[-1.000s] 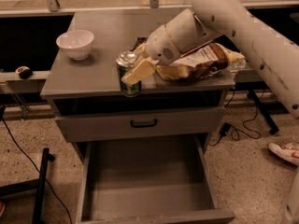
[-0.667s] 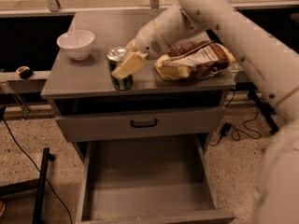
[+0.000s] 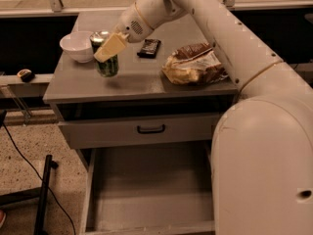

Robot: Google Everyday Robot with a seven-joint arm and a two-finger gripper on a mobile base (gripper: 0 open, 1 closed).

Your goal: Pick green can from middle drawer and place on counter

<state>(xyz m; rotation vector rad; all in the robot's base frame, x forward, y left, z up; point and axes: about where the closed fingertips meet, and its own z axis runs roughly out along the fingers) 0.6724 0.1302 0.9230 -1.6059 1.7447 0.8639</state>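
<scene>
Camera view: the white arm point(image 3: 230, 48) reaches in from the right across the bench point(image 3: 137, 80), and the hand point(image 3: 107, 50) is at the back-left part of the top. It is clamped on the green can point(image 3: 108, 66): one pale yellow finger point(image 3: 112, 44) lies slanted across the can's upper front, and the other is hidden behind the can. The can stands upright, just beside the white bowl point(image 3: 77, 45). Whether its base touches the bench or hangs just above it I cannot tell.

A second ago the can was near the front middle of the bench, close against the crinkled snack bag point(image 3: 193, 65). It has since travelled left and back with the hand, and now sits well apart from the bag. A dark flat packet point(image 3: 149, 47) lies between the can and the bag, towards the back.

The middle drawer point(image 3: 146, 190) is pulled out below as before, its floor bare. Above it is the shut drawer front with a black handle point(image 3: 150, 129). The robot's body point(image 3: 264, 170) now fills more of the right side.
</scene>
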